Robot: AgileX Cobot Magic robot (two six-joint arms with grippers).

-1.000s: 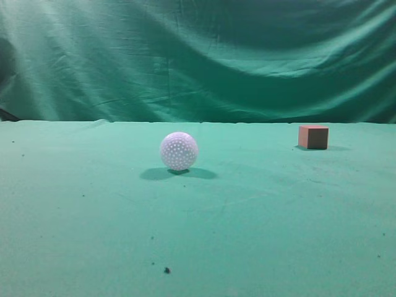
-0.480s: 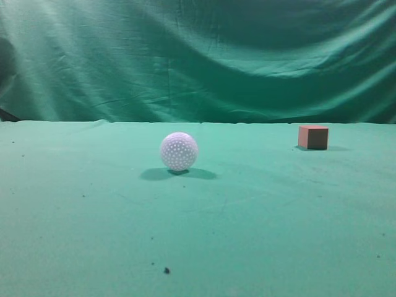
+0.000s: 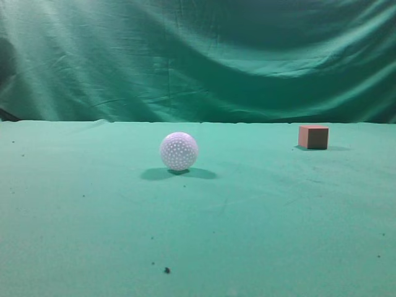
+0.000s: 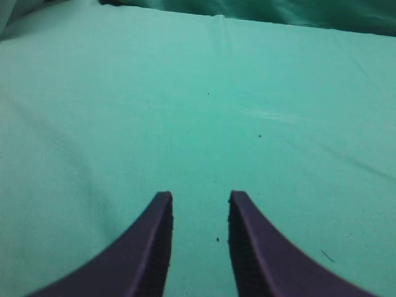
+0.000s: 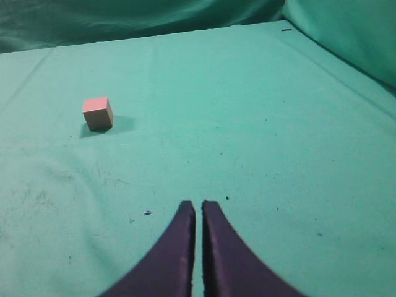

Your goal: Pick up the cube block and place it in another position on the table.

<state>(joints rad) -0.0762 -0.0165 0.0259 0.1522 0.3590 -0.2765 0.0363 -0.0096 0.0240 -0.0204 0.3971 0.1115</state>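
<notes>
Green cloth covers the table (image 3: 93, 210) and a draped green curtain (image 3: 198, 55) hangs behind it. From the exterior view, a white dimpled ball (image 3: 179, 151) sits near the middle, and the cube block (image 3: 313, 137) rests well to its right, toward the far edge; neither arm appears there. The right wrist view shows the cube block (image 5: 98, 113) but not the ball: the cube lies on the cloth well ahead and to the left of the right gripper (image 5: 198, 213), whose jaws are nearly together with only a thin slit between them. The left wrist view shows only speckled cloth ahead of the left gripper (image 4: 199, 204), its jaws parted by a narrow gap and holding nothing.
</notes>
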